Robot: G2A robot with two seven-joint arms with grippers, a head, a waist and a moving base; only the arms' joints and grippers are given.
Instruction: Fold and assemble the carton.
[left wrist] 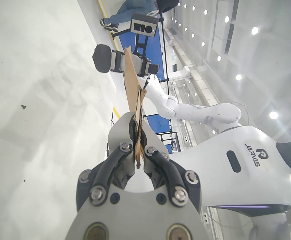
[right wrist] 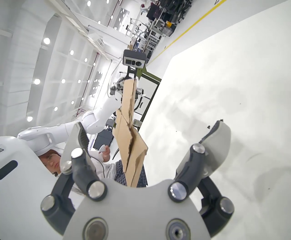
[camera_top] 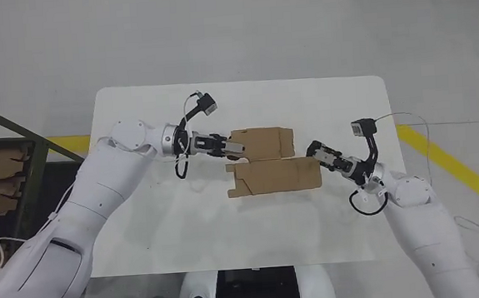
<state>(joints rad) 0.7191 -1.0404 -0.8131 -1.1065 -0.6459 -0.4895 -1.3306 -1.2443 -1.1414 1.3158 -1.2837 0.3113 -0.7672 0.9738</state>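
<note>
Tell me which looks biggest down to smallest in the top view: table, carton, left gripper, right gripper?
1. table
2. carton
3. left gripper and right gripper look about the same, so no ranking.

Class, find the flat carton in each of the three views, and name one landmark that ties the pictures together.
Top view: carton at the middle of the table.
Left wrist view: edge-on, pinched in the left gripper.
Right wrist view: edge-on, between open fingers of the right gripper.
Landmark: the left gripper clamped on the carton's end.
</note>
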